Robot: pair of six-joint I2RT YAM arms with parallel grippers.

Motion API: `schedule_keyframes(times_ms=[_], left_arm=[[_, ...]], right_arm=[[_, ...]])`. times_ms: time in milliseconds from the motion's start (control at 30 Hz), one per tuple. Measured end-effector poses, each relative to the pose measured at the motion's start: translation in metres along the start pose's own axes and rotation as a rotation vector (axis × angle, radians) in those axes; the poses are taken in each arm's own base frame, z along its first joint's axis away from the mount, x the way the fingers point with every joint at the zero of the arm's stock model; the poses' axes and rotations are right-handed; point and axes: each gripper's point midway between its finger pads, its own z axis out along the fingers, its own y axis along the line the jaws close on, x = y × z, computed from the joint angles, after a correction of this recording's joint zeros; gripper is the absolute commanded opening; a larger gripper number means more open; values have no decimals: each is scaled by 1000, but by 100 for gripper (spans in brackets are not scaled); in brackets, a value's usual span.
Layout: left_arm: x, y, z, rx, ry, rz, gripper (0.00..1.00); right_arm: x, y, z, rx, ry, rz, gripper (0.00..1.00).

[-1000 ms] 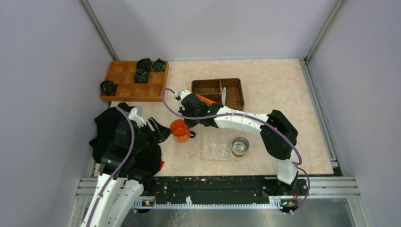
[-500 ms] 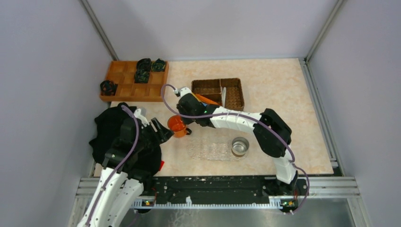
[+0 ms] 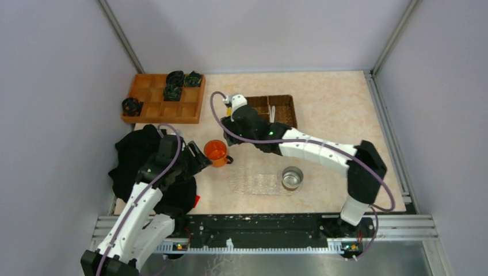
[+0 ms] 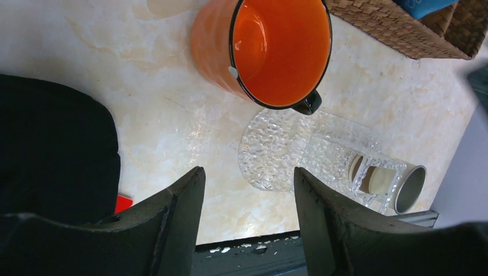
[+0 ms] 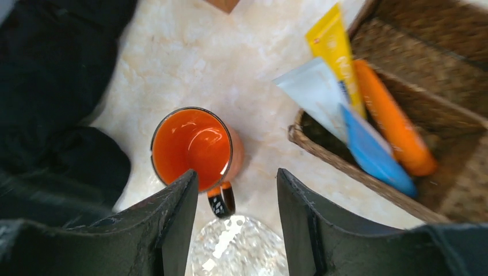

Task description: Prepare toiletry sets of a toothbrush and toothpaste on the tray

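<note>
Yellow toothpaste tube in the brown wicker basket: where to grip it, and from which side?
Probably the flat crimped end of the yellow wedge-shaped tube: it sticks out past the brown wicker basket's rim, over the pale tabletop. Come from above on that outer side, closing across its thin faces. Further in, the pale blue tube and the orange tube crowd it.

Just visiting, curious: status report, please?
Left gripper open, empty. Right gripper open, empty. Toothpaste tubes in wicker basket, tray without sets. Orange mug, steel cup at tray's edges.
</note>
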Motion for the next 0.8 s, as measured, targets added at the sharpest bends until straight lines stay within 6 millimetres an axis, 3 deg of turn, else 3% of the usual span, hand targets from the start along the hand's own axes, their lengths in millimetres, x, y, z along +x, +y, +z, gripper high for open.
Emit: schedule_keyframes(times_ms=[200, 300, 400, 533, 800], left_arm=[[-8, 2, 14, -52, -6, -32, 64], [-16, 1, 24, -73, -17, -42, 63], [-23, 3, 36, -108, -26, -48, 59], [-31, 7, 53, -175, -21, -64, 53], [-42, 7, 79, -257, 9, -87, 27]], right_arm=[[-46, -16, -103, -22, -162, 27, 51], [-54, -32, -160, -26, -246, 55, 51], [-50, -47, -203, -31, -304, 85, 50], [-27, -66, -229, -6, -296, 97, 50], [18, -85, -235, 42, -202, 78, 49]])
